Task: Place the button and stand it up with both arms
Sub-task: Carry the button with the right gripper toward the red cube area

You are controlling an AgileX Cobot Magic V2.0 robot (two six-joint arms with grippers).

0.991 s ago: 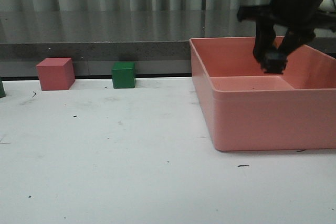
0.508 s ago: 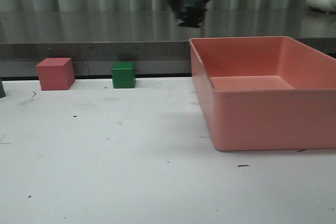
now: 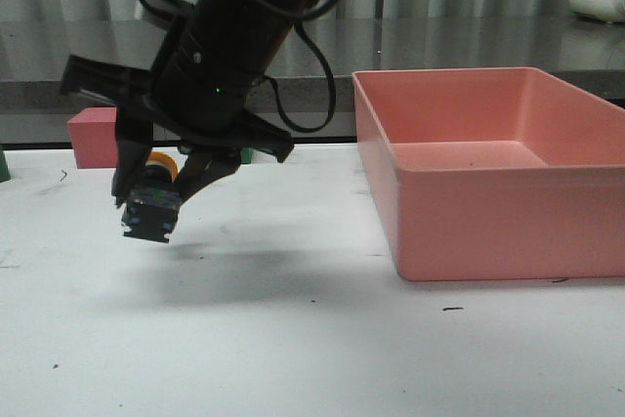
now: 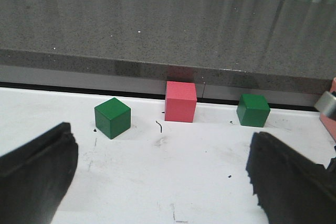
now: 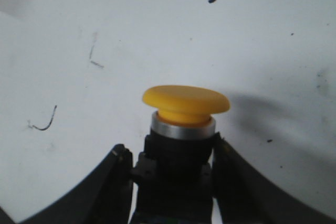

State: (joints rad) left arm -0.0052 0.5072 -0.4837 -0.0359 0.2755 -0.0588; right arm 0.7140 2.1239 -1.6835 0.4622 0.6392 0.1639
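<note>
Front view: right gripper [image 3: 151, 204] clamped on button [image 3: 153, 204], held tilted just above tabletop [image 3: 293, 349], well left of pink bin [image 3: 488, 212]. Right wrist view confirms fingers [image 5: 113, 182] pinching black body, yellow cap free. Left gripper [image 4: 157, 182] spread wide, holding nothing, facing pink cube [image 4: 180, 101] and two green cubes [image 4: 112, 117].

My worries: button leaning, so release now likely tips it onto cap side. Grip sits high on body; fast descent could knock base on tabletop and twist it in jaws. Left arm arriving late means no support for standing.
</note>
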